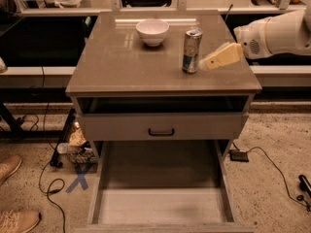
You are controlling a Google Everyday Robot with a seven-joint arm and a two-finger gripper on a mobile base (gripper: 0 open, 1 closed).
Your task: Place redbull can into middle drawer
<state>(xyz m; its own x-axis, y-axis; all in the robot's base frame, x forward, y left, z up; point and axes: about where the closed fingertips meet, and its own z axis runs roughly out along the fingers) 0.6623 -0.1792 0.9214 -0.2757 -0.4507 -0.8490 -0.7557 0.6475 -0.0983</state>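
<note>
The redbull can [192, 50], slim, silver and blue, stands upright on the right part of the cabinet top [121, 62]. My gripper [210, 62], cream-coloured on a white arm [272, 33], reaches in from the right at can height, its tip just right of the can's lower half, touching or nearly touching it. The middle drawer [160, 205] is pulled out wide below, with a bare pale floor and nothing in it.
A white bowl [152, 31] sits at the back of the top, left of the can. A closed drawer front with a black handle [161, 131] lies above the open drawer. Cables, a blue X mark [80, 177] and shoes [14, 221] are on the floor at the left.
</note>
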